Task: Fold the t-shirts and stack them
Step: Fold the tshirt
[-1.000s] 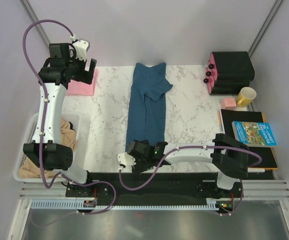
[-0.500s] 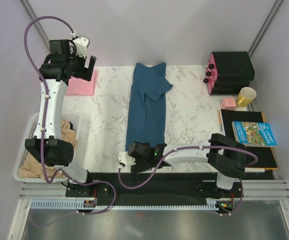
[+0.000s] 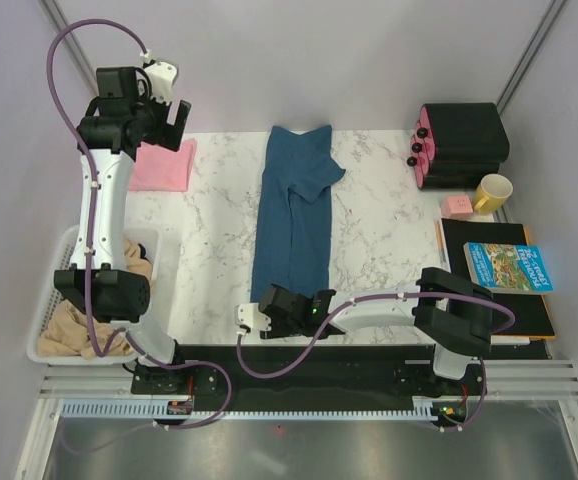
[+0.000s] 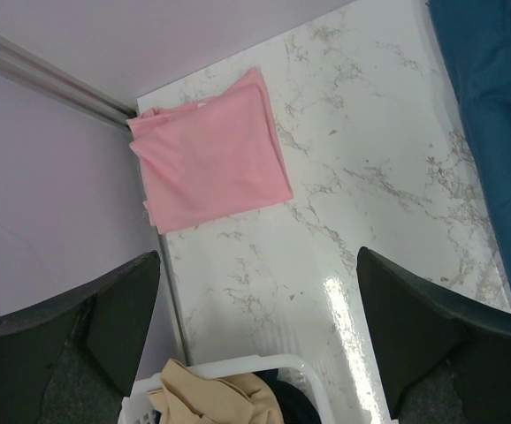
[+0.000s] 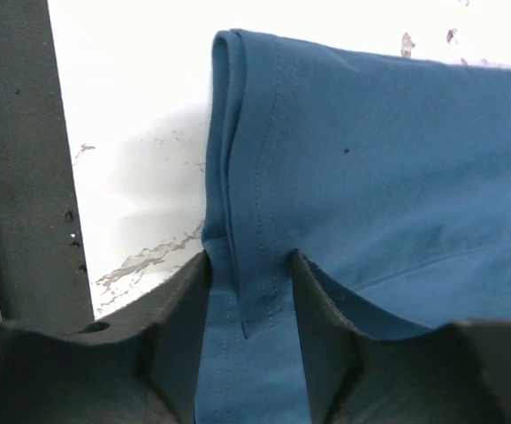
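Hem of teal t-shirt between right gripper's closing fingers; left gripper spread wide above pink t-shirt.

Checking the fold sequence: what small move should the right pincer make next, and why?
Probably clamp the right pincer onto the near hem corner of the teal t-shirt. That doubled hem sits between its fingers, flat on the table, and they do not look pressed tight yet.
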`<state>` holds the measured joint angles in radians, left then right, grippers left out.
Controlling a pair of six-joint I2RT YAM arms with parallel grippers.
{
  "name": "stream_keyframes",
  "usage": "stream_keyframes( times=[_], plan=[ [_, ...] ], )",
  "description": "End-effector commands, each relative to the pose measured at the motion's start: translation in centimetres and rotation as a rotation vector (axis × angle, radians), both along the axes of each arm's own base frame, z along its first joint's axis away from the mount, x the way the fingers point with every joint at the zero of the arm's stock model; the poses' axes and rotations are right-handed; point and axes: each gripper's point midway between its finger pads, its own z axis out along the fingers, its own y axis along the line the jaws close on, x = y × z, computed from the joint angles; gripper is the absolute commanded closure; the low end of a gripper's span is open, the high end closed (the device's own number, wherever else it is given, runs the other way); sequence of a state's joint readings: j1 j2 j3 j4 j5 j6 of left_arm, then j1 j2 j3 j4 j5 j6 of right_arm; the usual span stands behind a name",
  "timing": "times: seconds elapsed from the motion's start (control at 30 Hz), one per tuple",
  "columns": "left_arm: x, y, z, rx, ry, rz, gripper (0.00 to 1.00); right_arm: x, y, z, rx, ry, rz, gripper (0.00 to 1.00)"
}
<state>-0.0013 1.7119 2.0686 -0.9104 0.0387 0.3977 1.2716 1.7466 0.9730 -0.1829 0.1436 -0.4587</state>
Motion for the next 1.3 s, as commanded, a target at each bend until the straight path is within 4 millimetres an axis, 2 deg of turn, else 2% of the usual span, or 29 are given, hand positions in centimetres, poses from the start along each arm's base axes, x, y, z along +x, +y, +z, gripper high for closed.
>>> stream_keyframes(
  times=[0.0,0.03,0.07,0.17,0.23,0.37,0.53,0.67,0.8,0.83,0.87,0.9,0.93,1.1,1.13,1.27],
  plan=[
    [0.4,0.9,2.1,0.078,-0.047,-0.003,0.0,-1.8,-2.7,-2.8,-0.084,0.093,0.001,0.63],
    [0.5,0.9,2.2,0.08,-0.051,-0.006,0.0,-2.1,-2.9,-3.1,-0.091,0.107,0.007,0.69],
    [0.6,0.9,2.4,0.088,-0.055,-0.01,0.0,-2.3,-3.0,-3.2,-0.099,0.119,0.013,0.8],
    [0.9,1.5,2.7,0.113,-0.062,0.013,0.0,-3.2,-3.2,-3.5,-0.108,0.163,0.034,0.94],
    [1.1,1.6,2.8,0.117,-0.066,0.013,0.0,-3.3,-2.7,-2.9,-0.1,0.173,0.041,1.0],
    [1.2,1.6,2.5,0.119,-0.059,0.011,0.0,-4.0,-2.6,-1.2,-0.118,0.227,0.091,1.0],
    [1.5,1.5,2.4,0.119,-0.059,0.01,0.0,-3.4,-2.1,4.0,-0.097,0.225,0.154,1.0],
    [1.5,1.3,2.2,0.1,-0.056,0.004,0.0,-2.2,-1.9,7.1,-0.107,0.177,0.205,1.0],
    [1.4,1.0,1.9,0.084,-0.053,0.001,0.0,0.3,-2.0,9.6,-0.118,0.041,0.24,1.0],
    [1.5,1.0,1.9,0.08,-0.058,0.004,0.0,1.6,-2.2,10.2,-0.139,-0.018,0.248,1.0],
    [1.4,2.3,1.3,0.078,-0.045,0.032,0.0,2.3,-2.4,10.5,-0.148,-0.042,0.247,1.0],
    [1.3,2.4,1.2,0.076,-0.044,0.036,0.0,2.9,-2.4,10.7,-0.153,-0.059,0.242,1.0],
    [1.3,2.5,1.0,0.073,-0.041,0.04,0.0,4.5,-2.7,11.3,-0.159,-0.089,0.229,1.0],
    [1.4,2.3,-0.3,0.039,-0.022,0.027,0.0,9.3,-3.7,11.2,-0.221,-0.16,0.202,1.0],
    [1.4,2.4,-0.5,0.036,-0.019,0.03,0.0,10.7,-3.8,11.6,-0.212,-0.187,0.181,1.0],
    [1.8,2.3,-1.2,0.025,-0.005,0.024,0.0,14.0,-3.5,12.1,-0.243,-0.269,0.201,1.0]
  ],
)
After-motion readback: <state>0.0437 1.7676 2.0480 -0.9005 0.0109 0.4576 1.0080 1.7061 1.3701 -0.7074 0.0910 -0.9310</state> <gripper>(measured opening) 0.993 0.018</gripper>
